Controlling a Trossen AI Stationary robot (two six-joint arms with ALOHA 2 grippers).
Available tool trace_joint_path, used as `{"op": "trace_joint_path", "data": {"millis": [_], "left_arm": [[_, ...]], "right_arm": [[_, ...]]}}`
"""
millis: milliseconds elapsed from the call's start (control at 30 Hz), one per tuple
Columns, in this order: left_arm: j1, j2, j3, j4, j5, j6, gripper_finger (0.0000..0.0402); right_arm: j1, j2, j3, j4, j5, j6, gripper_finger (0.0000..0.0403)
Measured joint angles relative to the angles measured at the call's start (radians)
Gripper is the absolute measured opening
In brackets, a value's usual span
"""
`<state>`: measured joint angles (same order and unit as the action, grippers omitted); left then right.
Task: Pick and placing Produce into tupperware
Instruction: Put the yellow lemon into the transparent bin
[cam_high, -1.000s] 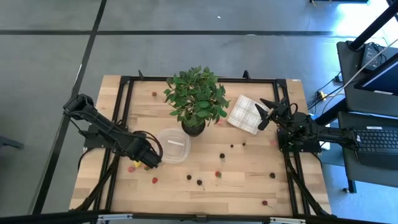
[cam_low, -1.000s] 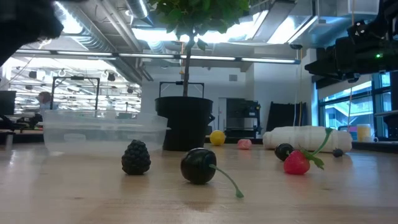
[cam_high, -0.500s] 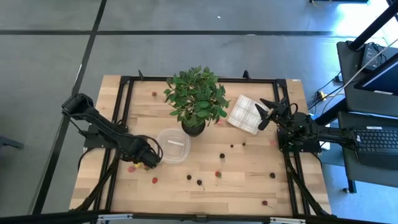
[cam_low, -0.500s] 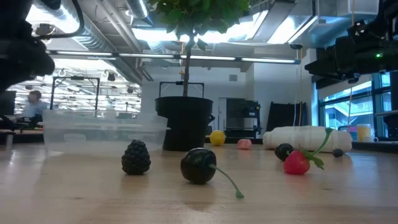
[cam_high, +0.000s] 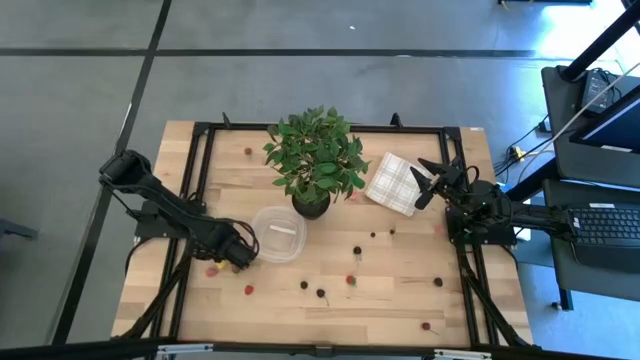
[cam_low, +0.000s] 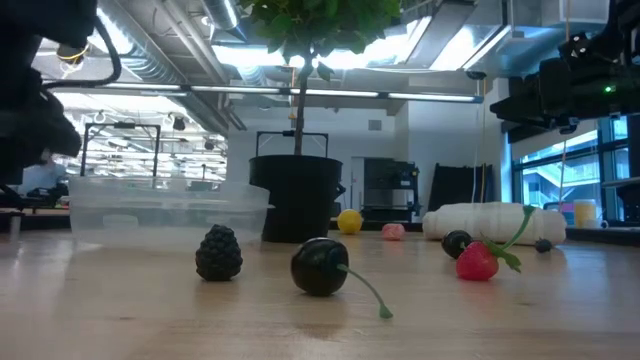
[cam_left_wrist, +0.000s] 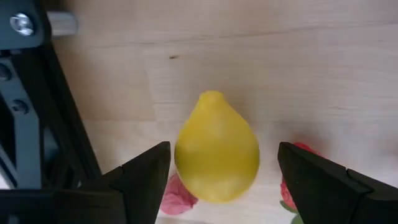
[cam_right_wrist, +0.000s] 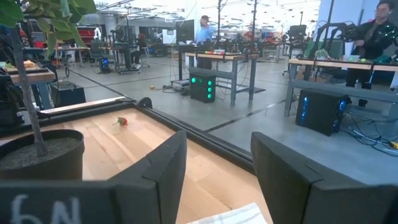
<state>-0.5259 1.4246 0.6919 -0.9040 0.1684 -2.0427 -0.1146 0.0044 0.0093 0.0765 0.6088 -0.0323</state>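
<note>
A yellow lemon-like piece of produce (cam_left_wrist: 217, 148) lies on the wood, and my left gripper (cam_left_wrist: 222, 163) stands open over it, pointing down, one finger on each side without touching. In the high view this gripper (cam_high: 238, 258) is just left of the clear tupperware (cam_high: 278, 235), which rests on its base. More produce lies scattered: a blackberry (cam_low: 219, 253), a dark cherry (cam_low: 319, 266), a strawberry (cam_low: 478, 261) and small red and dark berries (cam_high: 350, 281) toward the near edge. My right gripper (cam_high: 430, 185) waits open at the right edge, pointing level.
A leafy potted plant (cam_high: 315, 160) stands behind the tupperware, with a white checked cloth (cam_high: 397, 183) to its right. A black frame rail (cam_left_wrist: 31, 124) runs close beside the lemon. A pink piece (cam_left_wrist: 177, 193) and a red piece (cam_left_wrist: 291, 193) lie next to it.
My left gripper has come down over the lemon beside the tupperware, staying open; the lemon, seen beside it a second ago in the high view, still shows there. Nothing on the table has shifted.
</note>
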Motion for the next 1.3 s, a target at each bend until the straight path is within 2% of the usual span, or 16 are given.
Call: {"op": "trace_joint_path", "data": {"millis": [567,667,933,1067,1300], "left_arm": [[0.000,-0.003,-0.062,0.072,0.037,0.036,0.0287],[0.000,-0.003,-0.062,0.076,0.037,0.037,0.0273],[0.000,-0.001,-0.063,0.082,0.029,0.038,0.0201],[0.000,-0.002,-0.063,0.080,0.028,0.048,0.0199],[0.014,0.003,-0.015,0.076,0.026,0.198,0.0206]], "right_arm": [[0.000,0.000,0.000,0.000,0.000,0.001,0.0182],[0.000,0.000,0.000,0.000,0.000,0.001,0.0182],[0.000,0.000,0.000,0.000,0.000,0.001,0.0182],[0.000,0.000,0.000,0.000,0.000,0.001,0.0182],[0.000,0.000,0.000,0.000,0.000,0.001,0.0182]]}}
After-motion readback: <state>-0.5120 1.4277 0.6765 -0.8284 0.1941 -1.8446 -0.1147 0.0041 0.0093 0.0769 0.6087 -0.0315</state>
